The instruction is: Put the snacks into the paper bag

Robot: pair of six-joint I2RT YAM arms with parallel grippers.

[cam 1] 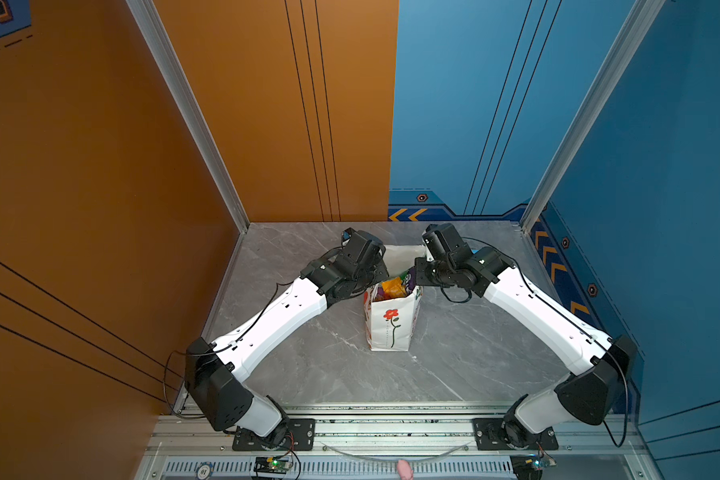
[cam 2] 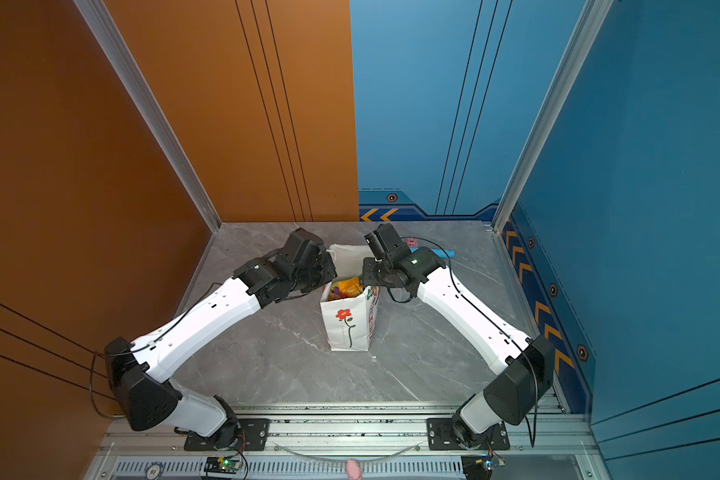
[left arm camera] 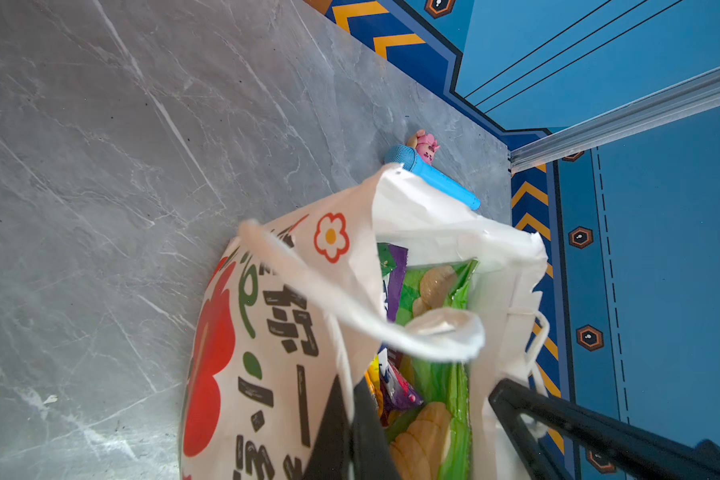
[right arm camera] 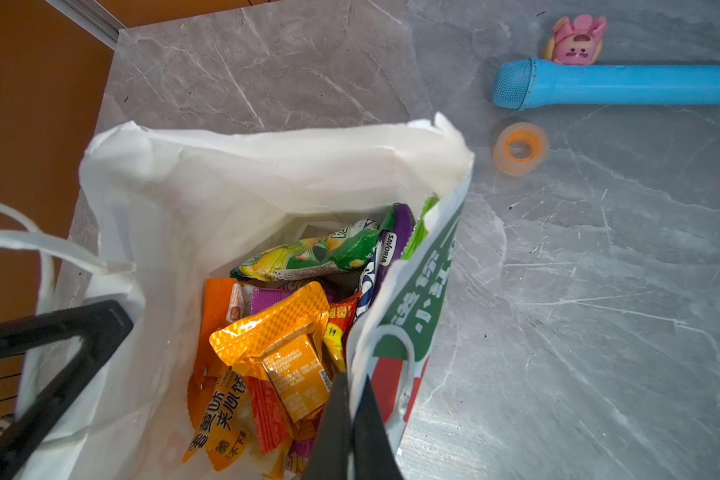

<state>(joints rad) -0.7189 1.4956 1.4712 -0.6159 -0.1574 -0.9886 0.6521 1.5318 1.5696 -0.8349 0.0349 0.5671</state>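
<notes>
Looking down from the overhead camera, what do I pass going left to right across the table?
Left arm → paper bag → pink toy → blue tube. The right arm overlaps the last two in a top view, so it is left out.

"savoria" — on a purple-white packet (right arm camera: 385, 249).

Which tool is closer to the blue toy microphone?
Right. The right tool grips the paper bag rim facing the blue toy microphone; the left tool grips the opposite rim.
</notes>
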